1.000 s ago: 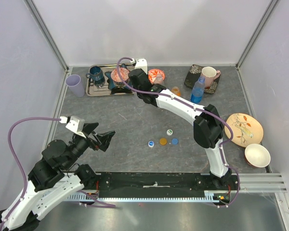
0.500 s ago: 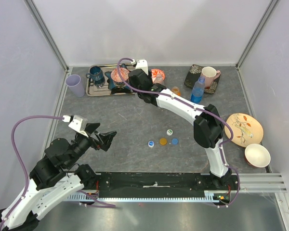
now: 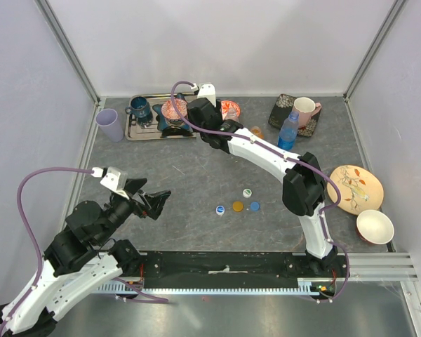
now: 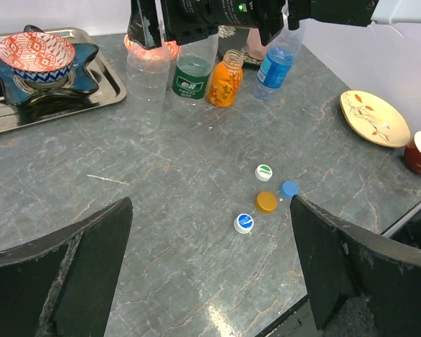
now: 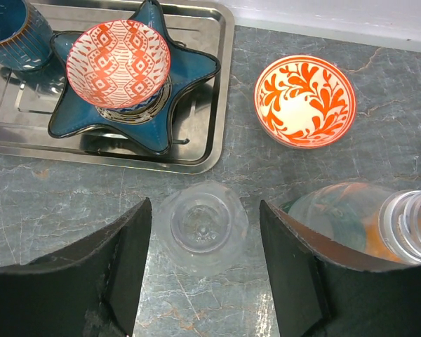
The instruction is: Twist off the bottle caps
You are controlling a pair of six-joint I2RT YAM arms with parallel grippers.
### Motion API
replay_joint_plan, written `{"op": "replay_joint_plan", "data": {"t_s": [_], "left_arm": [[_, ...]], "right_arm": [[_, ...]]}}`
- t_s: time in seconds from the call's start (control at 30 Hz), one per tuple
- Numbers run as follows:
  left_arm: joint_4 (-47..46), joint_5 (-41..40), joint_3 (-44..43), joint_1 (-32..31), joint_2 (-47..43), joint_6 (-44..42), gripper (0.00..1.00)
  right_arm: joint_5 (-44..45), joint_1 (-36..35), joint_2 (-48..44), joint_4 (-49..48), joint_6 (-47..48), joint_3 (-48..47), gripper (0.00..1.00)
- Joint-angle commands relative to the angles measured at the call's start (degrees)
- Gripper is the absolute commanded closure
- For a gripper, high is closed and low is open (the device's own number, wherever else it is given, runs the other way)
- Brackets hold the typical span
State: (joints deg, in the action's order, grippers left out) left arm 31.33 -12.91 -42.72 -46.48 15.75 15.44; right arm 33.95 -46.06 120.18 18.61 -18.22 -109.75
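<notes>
four caps (image 3: pixel 238 206) on grey marbled table (image 3: pixel 182 175), pale walls (image 3: pixel 231 42); left end effector (image 4: pixel 210 210) open, right end effector (image 5: pixel 203 210) open.

The white left arm with black joints (image 3: pixel 77 246) sits folded at 7 o'clock in the overhead view. Its wrist is raised and its black two-finger left claw (image 3: pixel 153 196) aims toward 2 o'clock, jaws spread wide. The right arm (image 3: pixel 266 158), of the same make, reaches from its base at 5 o'clock out to 11 o'clock, elbow bent at 3 o'clock. There the right claw (image 5: pixel 203 210) points at a shallow slant downward, jaws parted partway.
</notes>
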Motion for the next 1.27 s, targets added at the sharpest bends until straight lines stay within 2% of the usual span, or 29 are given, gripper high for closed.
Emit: {"op": "replay_joint_plan", "data": {"t_s": [0.0,0.3,0.43,0.6,0.63,0.7,0.73,0.93,1.1,1.23], "left_arm": [[-2.5,0.69,0.36,-0.1,0.6,1.61,0.0],[-2.42,-0.36,0.44,-0.1,0.69,1.96,0.0],[-2.33,-3.69,0.88,-0.1,1.91,4.15,0.0],[-1.45,-7.13,1.06,-0.1,6.74,8.19,0.0],[-1.19,-7.92,0.8,-0.1,9.1,10.11,0.01],[-0.66,-8.1,0.01,-0.1,11.4,12.67,0.0],[-0.48,-7.93,-0.34,-0.1,13.93,13.47,0.0],[-0.3,-4.59,-2.46,-0.1,19.58,20.32,0.01],[-2.94,-1.95,0.97,-0.1,21.08,25.5,0.01],[-3.21,-1.86,2.64,-0.1,21.52,25.6,0.01]], "right_arm": [[0.41,0.18,-0.47,-0.33,0.03,-2.31,0.3],[-3.37,-0.52,-8.81,-0.6,-1.91,-5.99,0.19],[-2.41,-2.1,-18.1,1.95,-2.26,-6.01,0.13],[3.56,-7.98,-34.02,1.08,1.59,11.11,0.12],[5.14,-10.51,-39.79,0.82,2.3,17.75,0.12],[8.93,-12.99,-45.62,0.99,3.27,24.73,0.12],[9.37,-15.0,-51.48,1.51,3.28,31.9,0.12],[10.78,-17.92,-71.19,7.83,-6.9,54.25,0.13],[10.61,-18.01,-77.46,11.62,-12.01,61.32,0.13],[9.99,-18.01,-80.45,11.89,-13.16,65.01,0.12]]}}
